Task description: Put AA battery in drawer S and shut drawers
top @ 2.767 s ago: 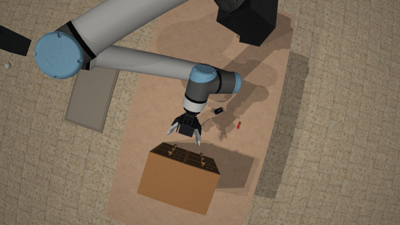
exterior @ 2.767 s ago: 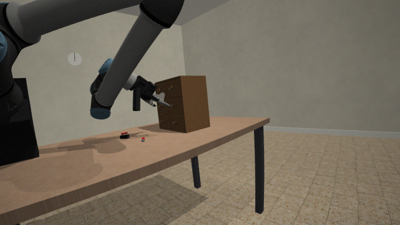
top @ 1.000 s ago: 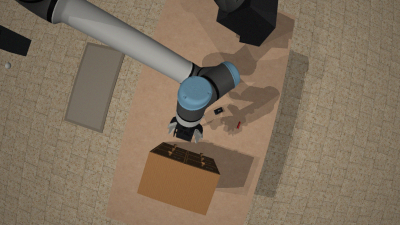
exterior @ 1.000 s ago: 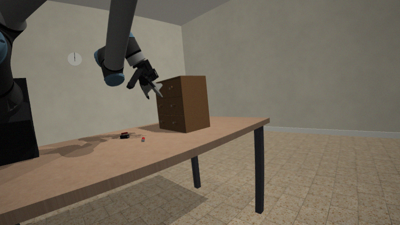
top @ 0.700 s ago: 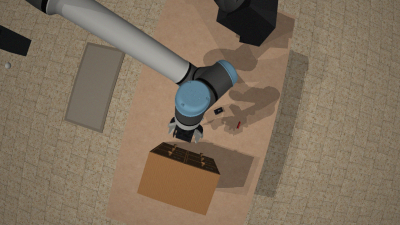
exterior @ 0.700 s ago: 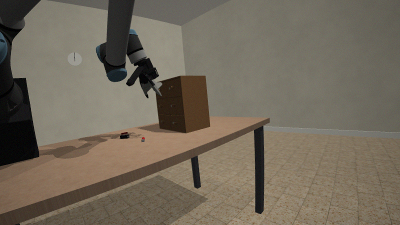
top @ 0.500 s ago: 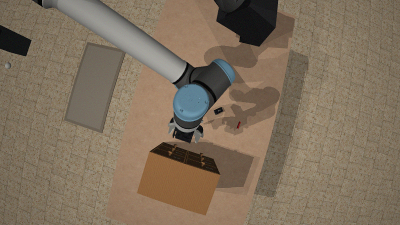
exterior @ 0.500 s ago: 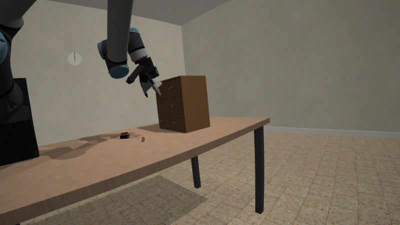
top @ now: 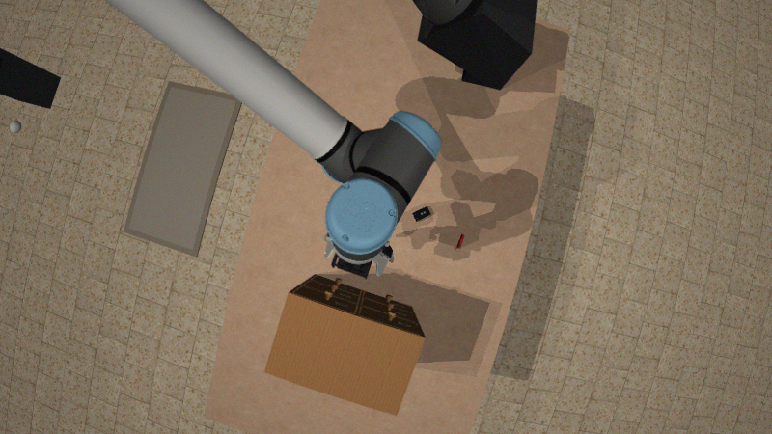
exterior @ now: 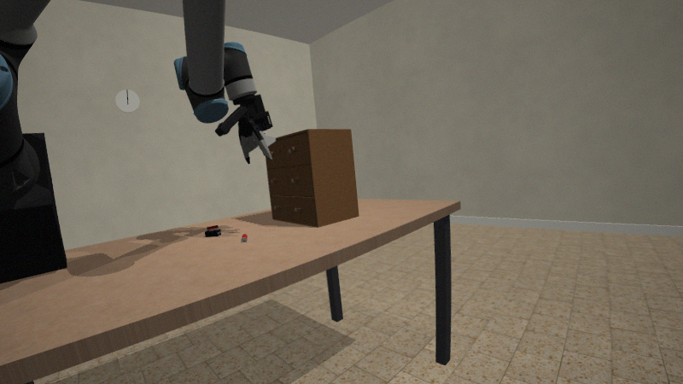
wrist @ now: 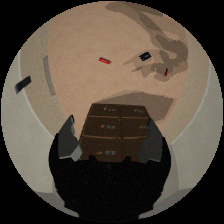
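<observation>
The brown chest [top: 345, 345] [exterior: 334, 171] [wrist: 112, 127] stands upright on the table [top: 269, 242] [exterior: 286, 258], with all its drawers shut. I cannot read the drawer marks. My gripper [top: 357, 264] [exterior: 258, 154] [wrist: 111, 117] is open and empty. It hangs in front of the top of the chest's drawer side, tilted down toward it. A small red cylinder, which looks like the AA battery [top: 460, 240] [exterior: 243, 237] [wrist: 166, 71], lies on the table away from the chest.
A small black object [top: 422, 214] [exterior: 212, 233] [wrist: 145, 55] lies near the battery. A flat red thing [wrist: 104, 60] lies further along the table. The black robot base [top: 480, 38] [exterior: 28, 205] stands at the table's far end. A grey mat [top: 180, 167] lies on the floor.
</observation>
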